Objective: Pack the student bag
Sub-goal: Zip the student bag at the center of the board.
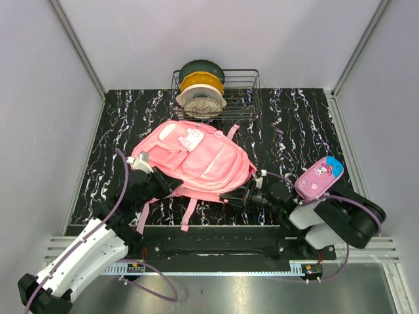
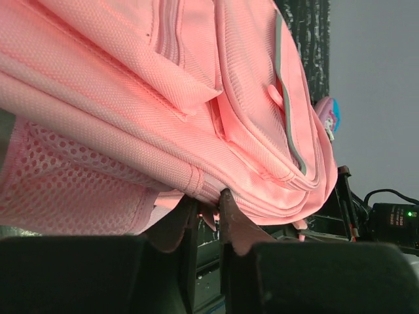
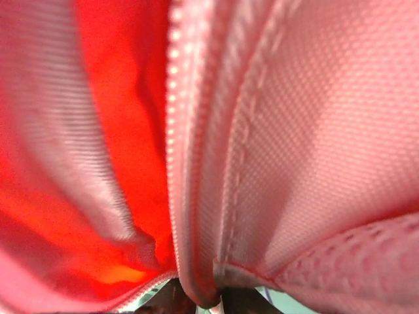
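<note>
From above, the student bag (image 1: 196, 160) lies mid-table before a wire basket (image 1: 247, 98), left gripper (image 1: 170, 186) at its near-left edge, right gripper (image 1: 229, 196) at its near-right corner. The left wrist view shows those jaws pinched on a seam of the bag. The right wrist view shows jaws nipping the zip edge with the lining exposed, so I'd judge they're opening the mouth, and next the pencil case (image 1: 319, 177) by the right arm needs fetching.

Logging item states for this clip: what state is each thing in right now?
student bag: lying on the table, front up, zip open at the near edge.
left gripper: shut on the bag's near edge.
right gripper: shut on the zip edge of the opening.
pencil case: outside the bag, to its right.
dishes: standing in the wire basket.
</note>
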